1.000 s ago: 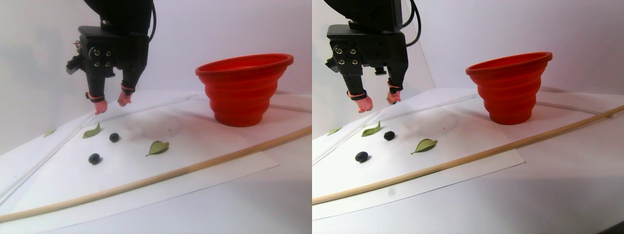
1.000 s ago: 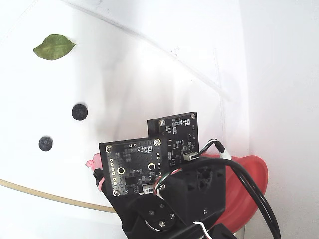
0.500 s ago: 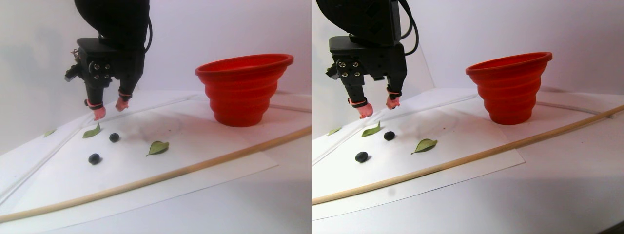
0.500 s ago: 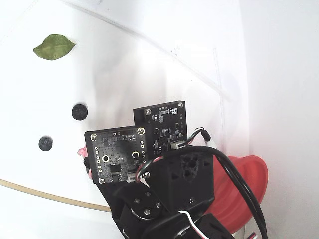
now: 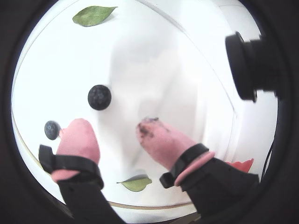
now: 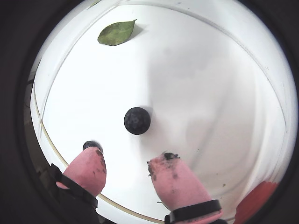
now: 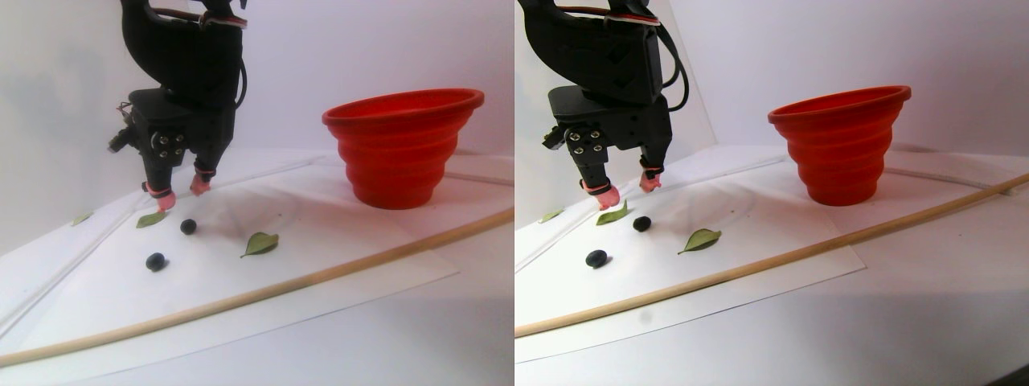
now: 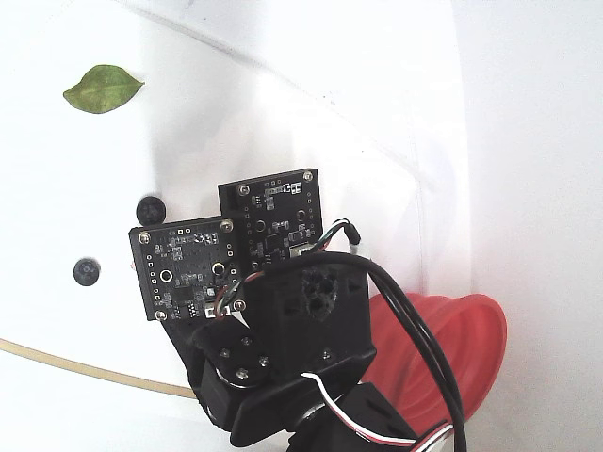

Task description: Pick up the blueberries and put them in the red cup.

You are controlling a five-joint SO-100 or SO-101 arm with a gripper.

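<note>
Your gripper (image 7: 178,193) has dropped lower since a second ago, pink fingertips (image 6: 175,179) spread apart, empty, above the white sheet (image 7: 338,241). Two blueberries (image 6: 137,120) lie on the sheet, round, no long axis. The red cup (image 7: 402,149) stands upright at right, rim up.

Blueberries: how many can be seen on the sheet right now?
2. One blueberry lies just ahead of the open gripper; the other sits nearer the wooden stick. More may be hidden inside the red cup.
</note>
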